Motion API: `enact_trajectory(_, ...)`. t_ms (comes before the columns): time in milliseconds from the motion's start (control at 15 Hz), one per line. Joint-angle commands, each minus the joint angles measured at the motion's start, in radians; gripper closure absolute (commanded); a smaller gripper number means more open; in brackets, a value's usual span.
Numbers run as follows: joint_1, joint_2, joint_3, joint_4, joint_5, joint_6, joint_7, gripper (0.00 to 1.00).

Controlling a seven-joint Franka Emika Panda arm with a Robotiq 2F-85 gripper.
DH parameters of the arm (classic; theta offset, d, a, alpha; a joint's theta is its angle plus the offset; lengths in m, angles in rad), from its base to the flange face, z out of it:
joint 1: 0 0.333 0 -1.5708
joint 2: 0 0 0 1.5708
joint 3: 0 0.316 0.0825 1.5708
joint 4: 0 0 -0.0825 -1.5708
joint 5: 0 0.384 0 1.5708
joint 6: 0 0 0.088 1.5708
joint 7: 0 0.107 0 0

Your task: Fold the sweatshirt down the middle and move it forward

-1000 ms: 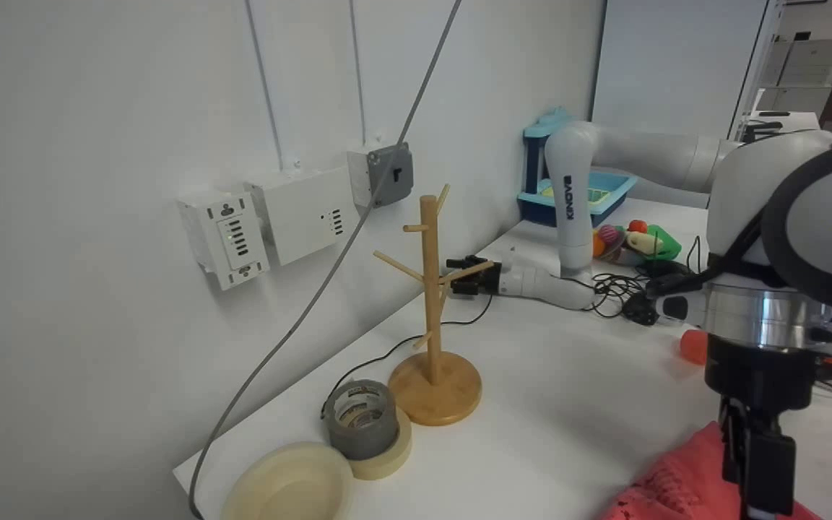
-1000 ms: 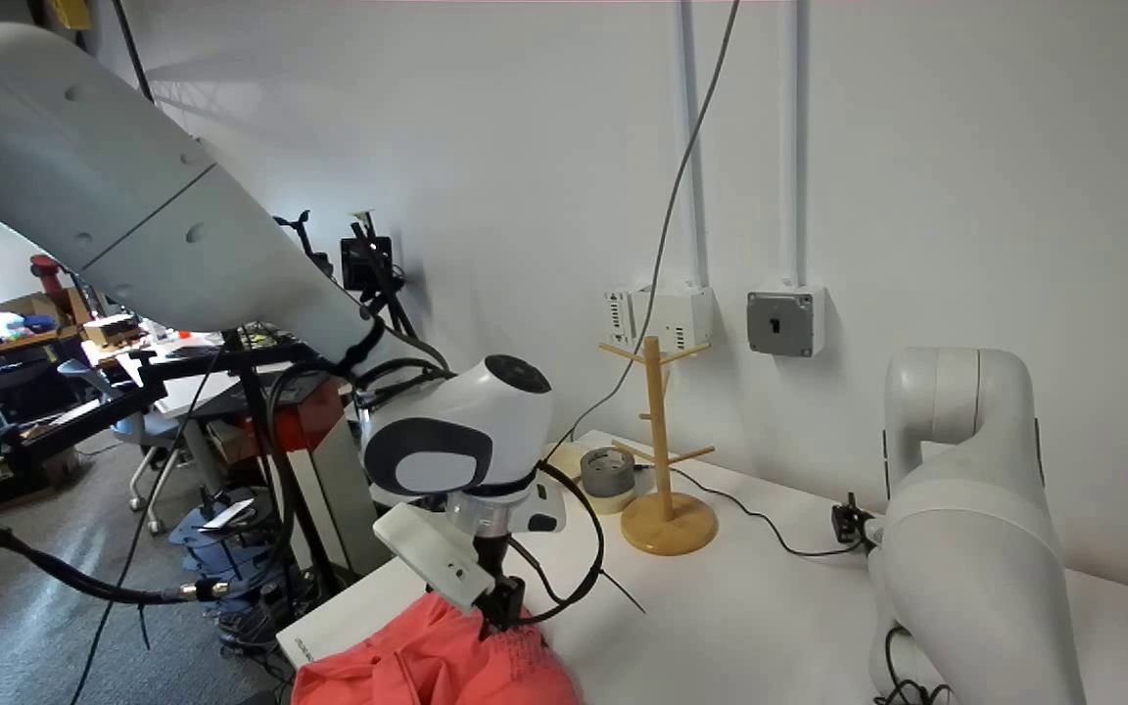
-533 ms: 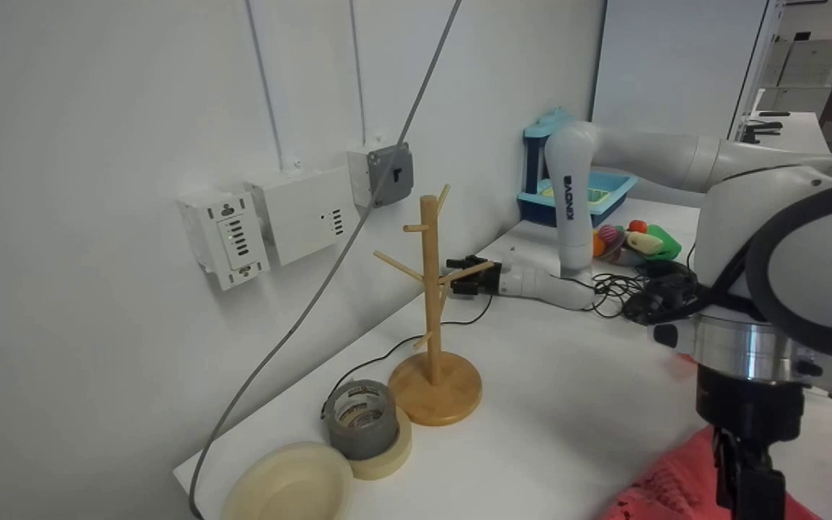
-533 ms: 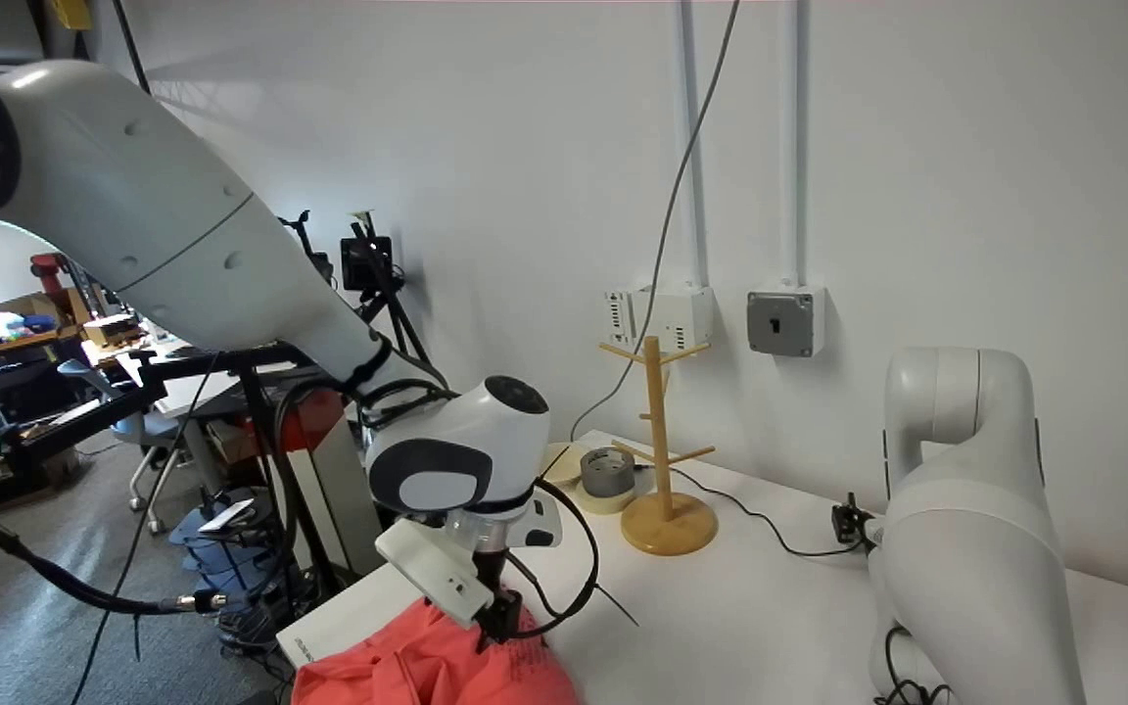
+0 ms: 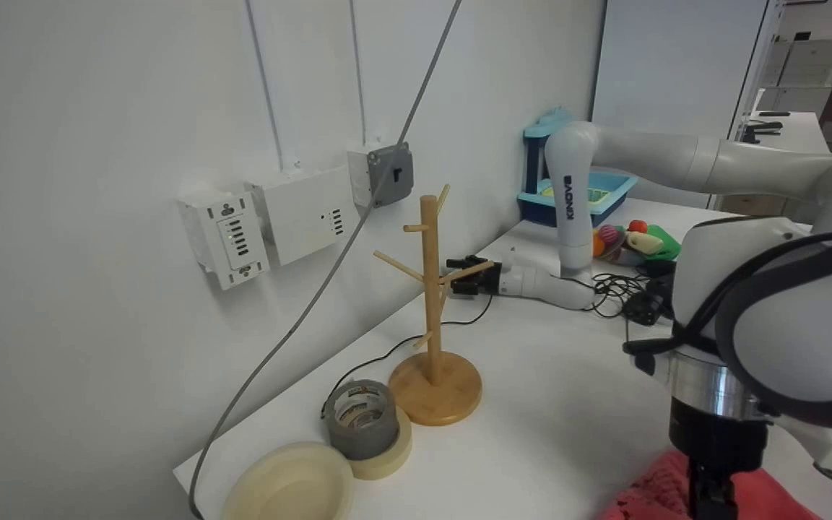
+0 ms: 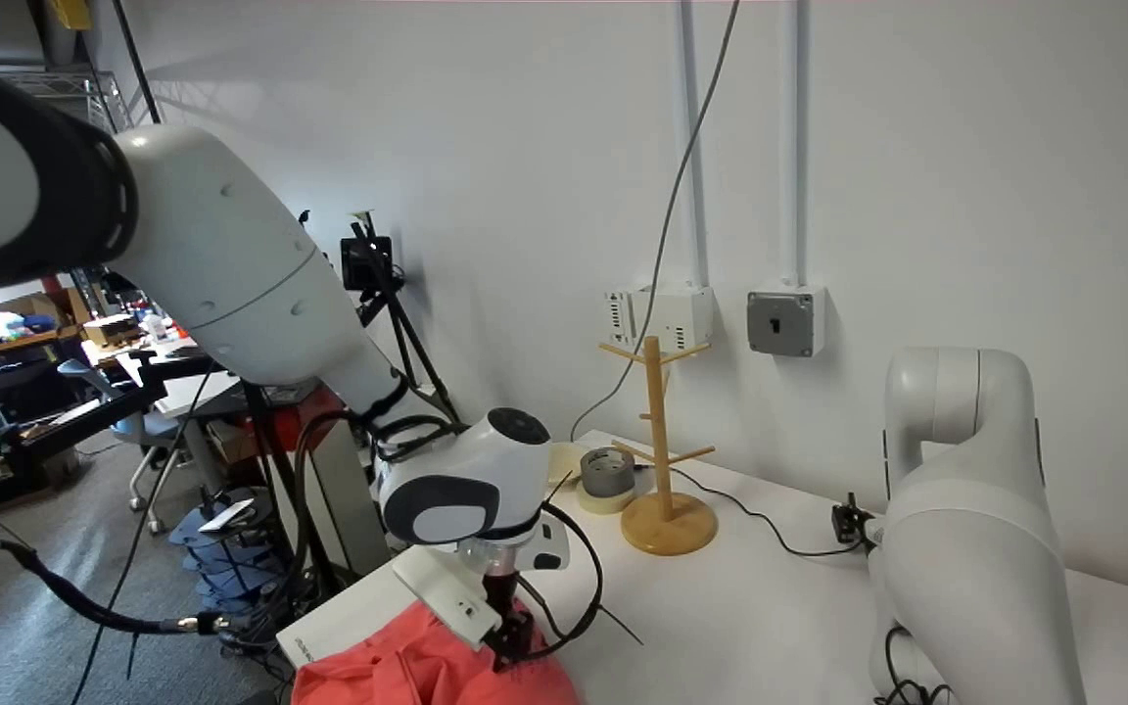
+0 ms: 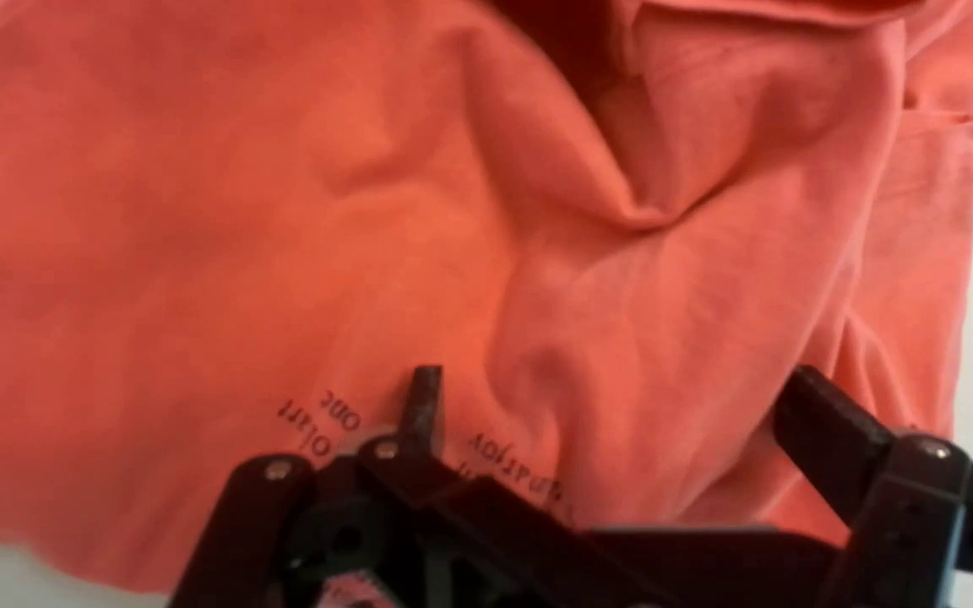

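Wrist view: coral sweatshirt (image 7: 351, 211), rumpled, beneath your end effector (image 7: 613, 371); fingers (image 7: 425, 401) spread, nothing gripped. Likely soft, light, limp; pinch the raised fold (image 7: 571, 371) between them.
In an exterior view: sweatshirt on counter (image 6: 750, 612); mug tree (image 6: 664, 524), tape rolls (image 6: 608, 475) beyond, possible obstacles.
In an exterior view: bowl (image 5: 289, 484), well apart from sweatshirt.

Franka Panda arm (image 6: 251, 264): smooth, rounded, mostly wht. Above silver wrist ring (image 5: 705, 386): dk pad (image 6: 405, 501) framing wht oval (image 6: 451, 526). Beside ring: flat wht box (image 6: 446, 595), looped blk cable (image 6: 598, 568). Below ring: blk gripper (image 7: 615, 371) w/ silver screws (image 7: 932, 448).
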Motion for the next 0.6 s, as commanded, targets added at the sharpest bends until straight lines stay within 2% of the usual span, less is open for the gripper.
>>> enact_trajectory(0, 0.005, 0.078, -0.005, 0.051, -0.07, 0.009, 0.095, 0.0)
enact_trajectory(533, 0.045, 0.175, -0.078, 0.142, -0.276, 0.026, 0.278, 0.0)
